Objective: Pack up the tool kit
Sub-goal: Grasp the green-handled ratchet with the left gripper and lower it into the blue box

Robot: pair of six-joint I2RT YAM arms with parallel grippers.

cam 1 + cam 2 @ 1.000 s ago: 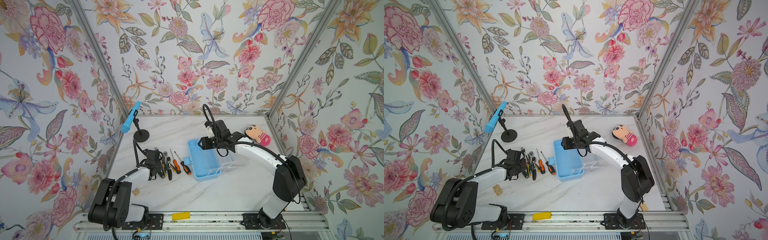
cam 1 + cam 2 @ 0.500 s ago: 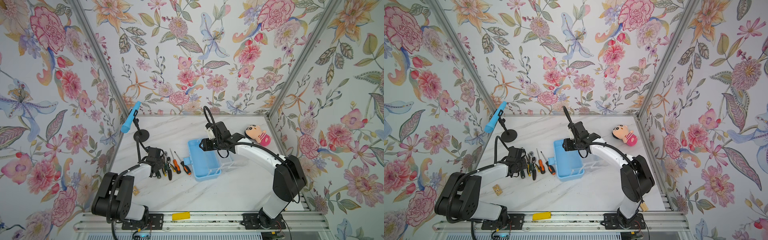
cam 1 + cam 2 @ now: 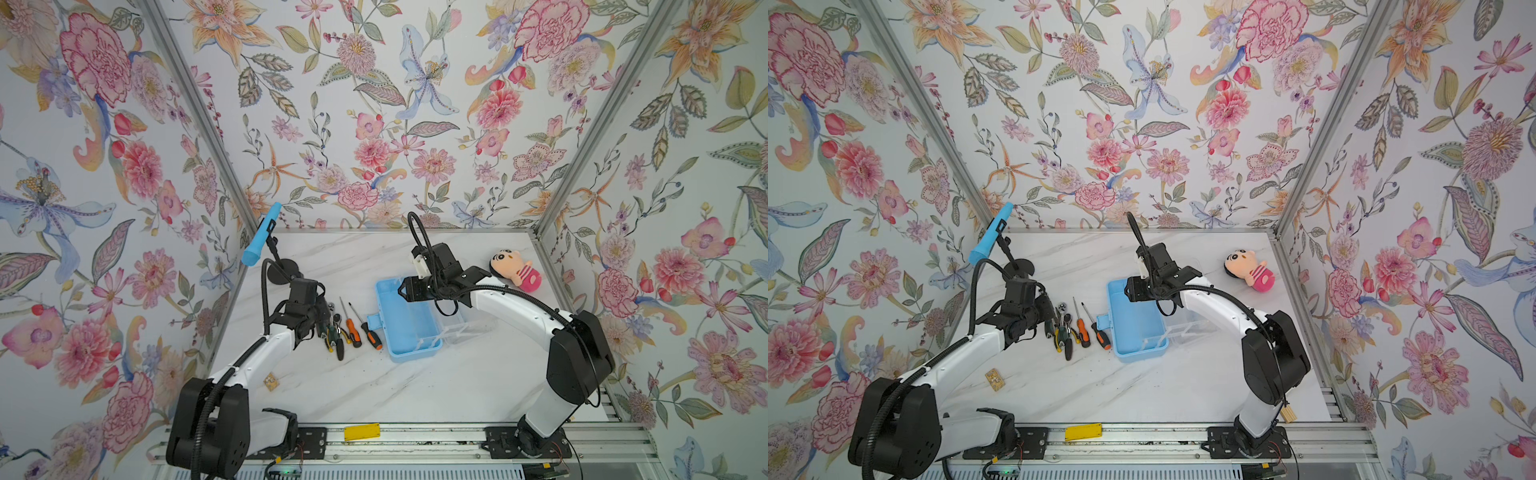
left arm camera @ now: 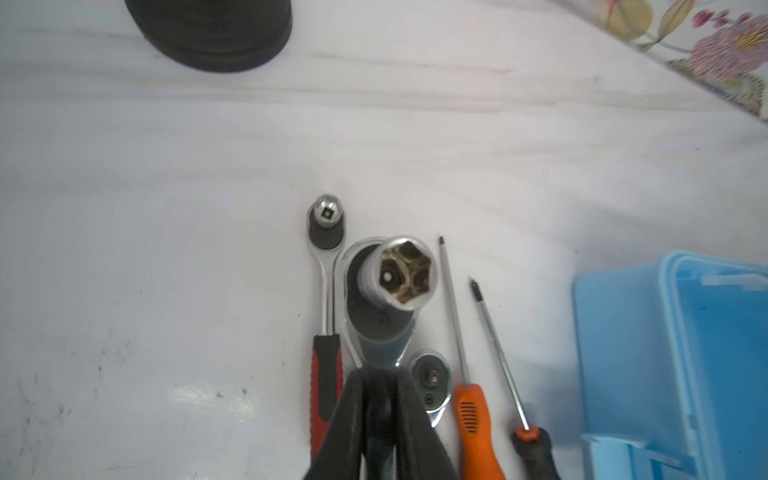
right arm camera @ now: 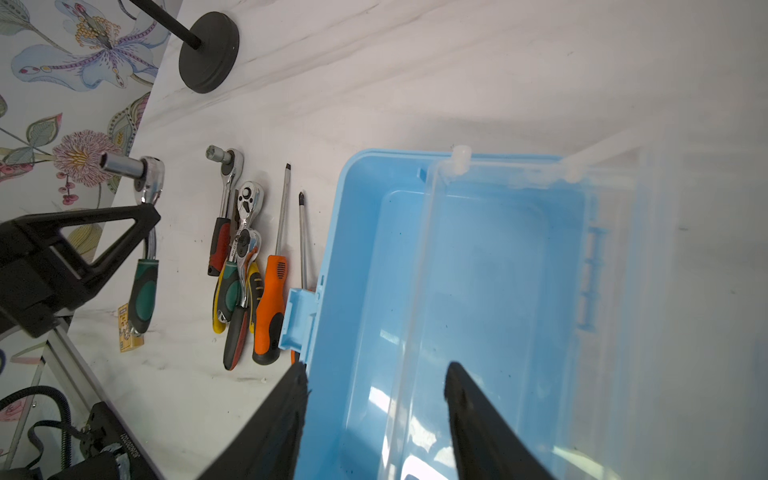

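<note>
At the left gripper [image 4: 378,376], the fingers [image 4: 349,415] are clamped together on the neck of a chrome ratchet [image 4: 384,328] fitted with a hex socket [image 4: 405,272]. The tool is raised off the marble table [image 4: 166,208], above the row of other tools. That row holds a red-handled ratchet [image 4: 326,291], an orange screwdriver [image 4: 473,424], a black screwdriver [image 4: 534,453] and the yellow-handled pliers [image 5: 254,291]. The light-blue tool box [image 5: 332,249] sits just beside the row, with its clear lid [image 5: 623,291] swung open on the side away from the tools. The right gripper [image 5: 376,386] hangs over the far end of the box, jaws apart, gripping nothing. Print on a tan card [image 5: 131,328] and white lettering on the left arm are too small to read. Only the right wrist view shows the held ratchet's green-black handle. Only the top views show the plush doll [image 3: 515,270] and the blue microphone [image 3: 259,237].
</note>
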